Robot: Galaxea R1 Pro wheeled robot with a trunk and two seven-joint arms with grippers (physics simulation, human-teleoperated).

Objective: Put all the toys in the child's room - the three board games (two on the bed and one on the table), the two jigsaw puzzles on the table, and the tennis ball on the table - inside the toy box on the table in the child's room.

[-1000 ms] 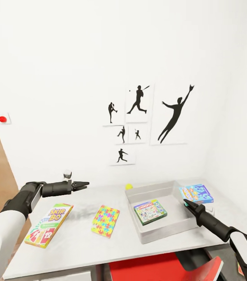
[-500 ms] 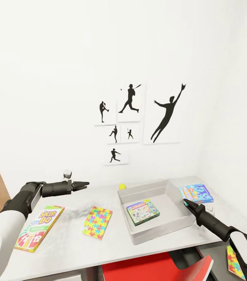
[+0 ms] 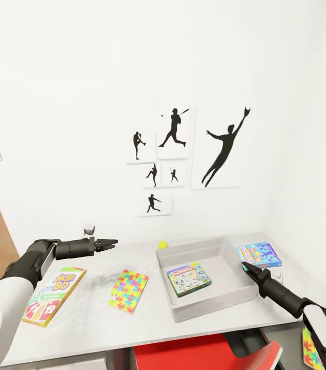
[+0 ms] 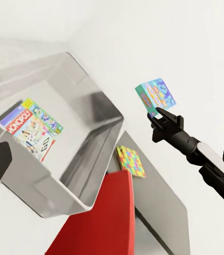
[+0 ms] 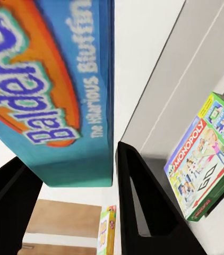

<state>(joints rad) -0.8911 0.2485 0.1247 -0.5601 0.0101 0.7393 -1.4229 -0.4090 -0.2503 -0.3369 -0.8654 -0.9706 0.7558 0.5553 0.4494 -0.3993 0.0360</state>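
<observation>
On the light-grey table point(image 3: 88, 321) the grey toy box point(image 3: 215, 303) holds a green board game point(image 3: 188, 279), which the left wrist view also catches point(image 4: 31, 127). My right gripper point(image 3: 246, 265) is shut on the edge of a small blue board game point(image 3: 259, 254), held in the air just beyond the box's right end point(image 5: 48, 90). A green-orange-red board game point(image 3: 54, 296) lies flat at the table's left. Beside it lies a jigsaw puzzle point(image 3: 128, 290). The tennis ball point(image 3: 162, 245) rests behind the box's far left corner. Above the table's left part my left gripper point(image 3: 112, 241) hovers open and empty.
A second jigsaw puzzle point(image 3: 310, 349) lies on a lower dark surface at the right point(image 4: 130, 161). A red chair point(image 3: 204, 354) is pushed under the table's front edge. White walls close the corner behind and to the right, with black sports silhouettes point(image 3: 183, 154).
The whole picture has drifted sideways, so the camera has moved. Both arms keep their pose, and the blue board game stays in my right gripper.
</observation>
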